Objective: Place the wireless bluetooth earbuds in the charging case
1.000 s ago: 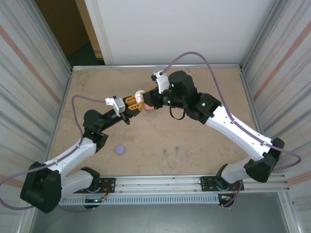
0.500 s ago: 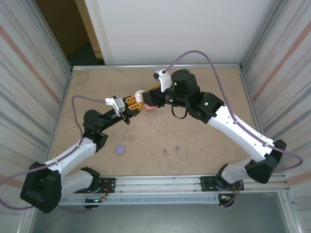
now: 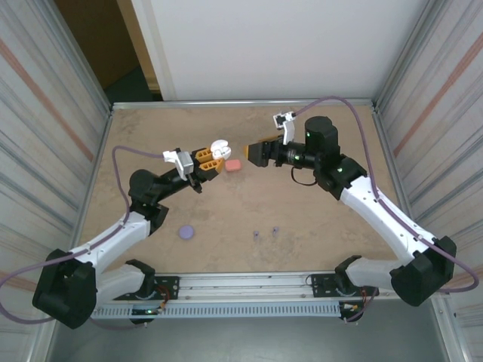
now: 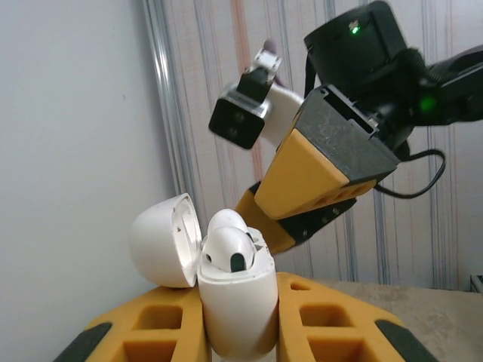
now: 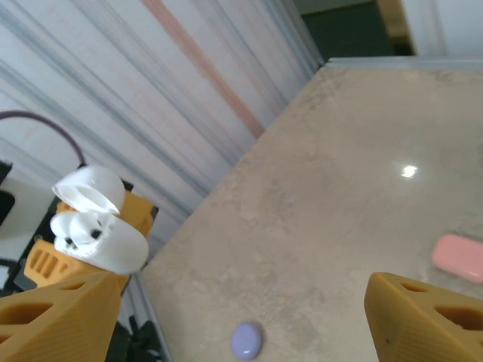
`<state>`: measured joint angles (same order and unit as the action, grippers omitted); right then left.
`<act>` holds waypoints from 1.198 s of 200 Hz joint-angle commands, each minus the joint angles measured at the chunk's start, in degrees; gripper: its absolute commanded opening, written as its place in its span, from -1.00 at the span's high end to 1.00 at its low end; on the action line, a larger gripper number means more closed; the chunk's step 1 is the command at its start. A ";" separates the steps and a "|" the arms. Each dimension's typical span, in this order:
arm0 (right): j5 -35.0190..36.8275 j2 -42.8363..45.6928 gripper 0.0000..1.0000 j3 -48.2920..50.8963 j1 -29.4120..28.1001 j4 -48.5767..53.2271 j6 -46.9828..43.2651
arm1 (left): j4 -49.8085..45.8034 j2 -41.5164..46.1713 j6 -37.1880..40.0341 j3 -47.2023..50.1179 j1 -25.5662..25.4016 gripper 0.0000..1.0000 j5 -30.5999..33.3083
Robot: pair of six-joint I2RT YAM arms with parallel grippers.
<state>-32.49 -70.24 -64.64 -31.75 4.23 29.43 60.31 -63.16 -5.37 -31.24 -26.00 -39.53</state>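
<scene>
Earbuds in white sit in their charging case, held aloft over a tan bench (image 3: 317,211) with the rest of the sorting yet to do. The left gripper (image 3: 210,158) is clamped on the white case (image 4: 238,302) above the bench's far-left quarter, keeping it upright with the lid (image 4: 162,241) hinged back. Facing it from the right, just apart from it, the right gripper (image 3: 251,154) has its jaws spread wide and carries nothing. A pink case (image 3: 232,165) lies flat on the bench between the two, a little nearer the far edge than the middle. A purple case (image 3: 186,232) lies toward the near-left corner. One white earbud (image 4: 226,245) pokes from the open case; the right wrist view hints at a second beside it, though that is hard to confirm. Two purple earbuds (image 3: 257,234) lie loose, close together, near the middle of the near edge and well apart from every case.

On this evidence the white pair's seating is at or near its end, and a return to the white case comes next. That calls for the right gripper to travel to the white case and close on it, most likely to shut the lid, while the left holds the case.
</scene>
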 commanded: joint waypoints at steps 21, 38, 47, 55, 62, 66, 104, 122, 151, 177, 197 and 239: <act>-12.42 1.07 -0.89 2.15 0.33 -14.14 7.71 | 4.15 -0.18 -2.16 -2.24 -0.35 1.00 -3.39; -13.23 0.83 -0.96 1.90 -0.12 -15.54 7.97 | 4.25 -0.59 -2.49 -2.67 -0.37 1.00 -4.43; -13.54 0.72 -0.96 1.57 -0.43 -15.91 7.93 | 4.37 -0.84 -2.76 -2.91 -0.34 1.00 -5.10; -13.86 0.39 -0.96 1.09 -0.90 -16.09 7.86 | 4.42 -1.16 -3.01 -3.24 -0.31 1.00 -5.82; -13.95 0.04 -0.96 0.48 -1.33 -16.05 7.62 | 4.46 -1.34 -3.20 -3.43 -0.43 1.00 -6.27; -13.97 -0.25 -0.96 0.19 -1.59 -15.89 7.43 | 4.46 -1.54 -3.24 -3.55 -0.45 1.00 -6.52; -14.52 -2.79 -0.92 -3.09 -3.57 -14.17 5.99 | 4.64 -2.39 -3.58 -4.26 -0.54 1.00 -7.91; -14.78 -3.83 -0.89 -4.25 -4.31 -14.11 5.99 | 4.47 -2.56 -3.48 -4.35 -0.63 1.00 -8.16; -14.93 -4.89 -0.88 -5.59 -5.10 -13.90 5.82 | 3.58 -2.61 -2.98 -4.53 -0.63 1.00 -8.32; -15.39 -5.61 -0.84 -6.52 -5.70 -13.49 5.56 | 3.49 -2.85 -2.95 -4.75 -0.63 1.00 -8.50; -15.77 -5.90 -0.80 -7.07 -6.08 -13.28 5.55 | 3.32 -3.18 -2.90 -4.87 -0.58 1.00 -8.41; -16.28 -6.02 -0.66 -7.58 -6.38 -12.75 5.31 | 1.78 -3.93 -2.47 -5.36 -0.57 1.00 -7.57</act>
<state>-47.11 -75.90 -69.97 -37.65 -8.54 35.55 61.91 -66.48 -7.94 -34.61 -26.37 -46.94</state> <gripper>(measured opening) 0.839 0.208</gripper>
